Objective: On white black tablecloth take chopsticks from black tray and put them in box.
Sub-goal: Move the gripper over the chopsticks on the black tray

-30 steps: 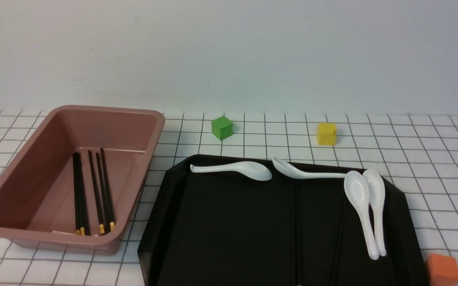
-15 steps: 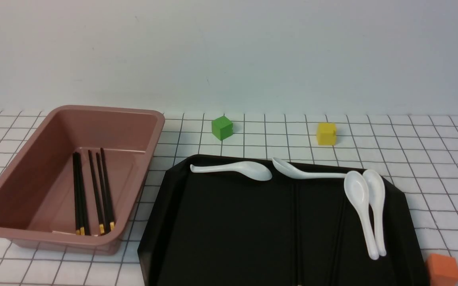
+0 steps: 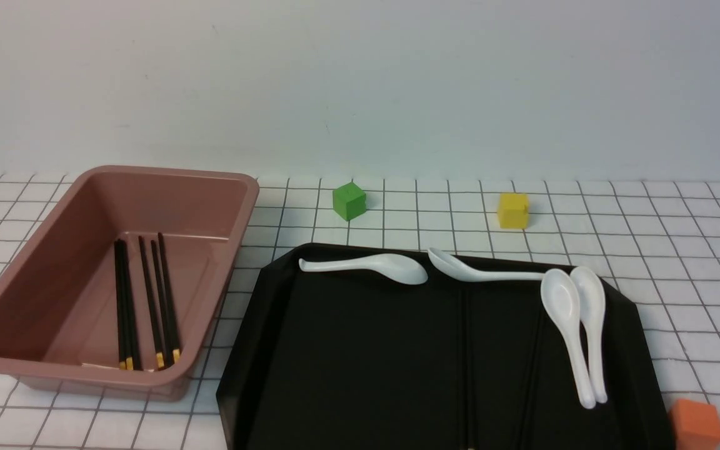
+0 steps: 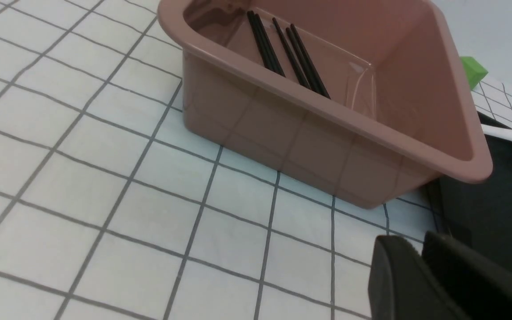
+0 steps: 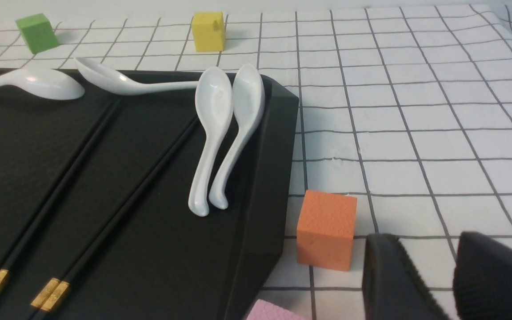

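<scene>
Nothing visibly shifted; tray chopsticks (image 5: 122, 211) still await boxing, left of right fingers (image 5: 429, 240), parted, empty. Left fingers (image 4: 416, 244): narrow gap, empty, near box (image 4: 256, 118).

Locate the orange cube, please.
Front view, near right corner: the orange cube sits on the tablecloth, just right of the black tray.

Black tray (image 3: 360, 375) cut off, front view

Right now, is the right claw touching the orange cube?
Apart: the right wrist view shows a strip of gridded cloth between the claw and the orange cube.
</scene>
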{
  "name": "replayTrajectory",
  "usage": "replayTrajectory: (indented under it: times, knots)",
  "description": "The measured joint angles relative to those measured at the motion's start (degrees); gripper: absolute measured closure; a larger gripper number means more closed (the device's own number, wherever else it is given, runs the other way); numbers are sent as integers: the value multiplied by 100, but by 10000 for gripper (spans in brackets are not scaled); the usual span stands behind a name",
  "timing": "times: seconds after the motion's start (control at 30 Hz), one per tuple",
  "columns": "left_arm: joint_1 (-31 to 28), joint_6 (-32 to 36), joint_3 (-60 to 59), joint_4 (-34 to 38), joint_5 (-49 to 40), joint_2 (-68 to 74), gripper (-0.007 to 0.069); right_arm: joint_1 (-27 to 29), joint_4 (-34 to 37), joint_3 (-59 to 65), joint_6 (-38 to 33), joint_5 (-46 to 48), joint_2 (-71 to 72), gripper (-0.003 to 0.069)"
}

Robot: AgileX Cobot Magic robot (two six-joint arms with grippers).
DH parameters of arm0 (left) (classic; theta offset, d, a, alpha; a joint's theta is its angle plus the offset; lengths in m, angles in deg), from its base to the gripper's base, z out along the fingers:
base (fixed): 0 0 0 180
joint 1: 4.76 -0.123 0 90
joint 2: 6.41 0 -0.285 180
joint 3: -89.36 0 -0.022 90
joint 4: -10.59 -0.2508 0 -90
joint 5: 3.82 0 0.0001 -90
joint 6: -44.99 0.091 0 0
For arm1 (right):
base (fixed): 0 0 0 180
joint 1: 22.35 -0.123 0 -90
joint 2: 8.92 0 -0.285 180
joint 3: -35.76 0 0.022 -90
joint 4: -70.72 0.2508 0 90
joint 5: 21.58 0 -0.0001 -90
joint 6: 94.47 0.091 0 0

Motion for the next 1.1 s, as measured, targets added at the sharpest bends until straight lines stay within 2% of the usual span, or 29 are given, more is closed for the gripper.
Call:
replayTrajectory:
  times: [0.8, 0.87, 1.0, 1.1]
  knots:
    - [0, 0, 0, 0, 0, 0, 517, 0, 78, 0, 37, -7, 0, 419]
    - [0, 0, 0, 0, 0, 0, 515, 0, 445, 0, 274, -66, 0, 419]
    - [0, 0, 0, 0, 0, 0, 512, 0, 2170, 32, 1074, -310, 0, 419]
    - [0, 0, 0, 0, 0, 0, 511, 0, 2950, 32, 1307, -477, 0, 419]
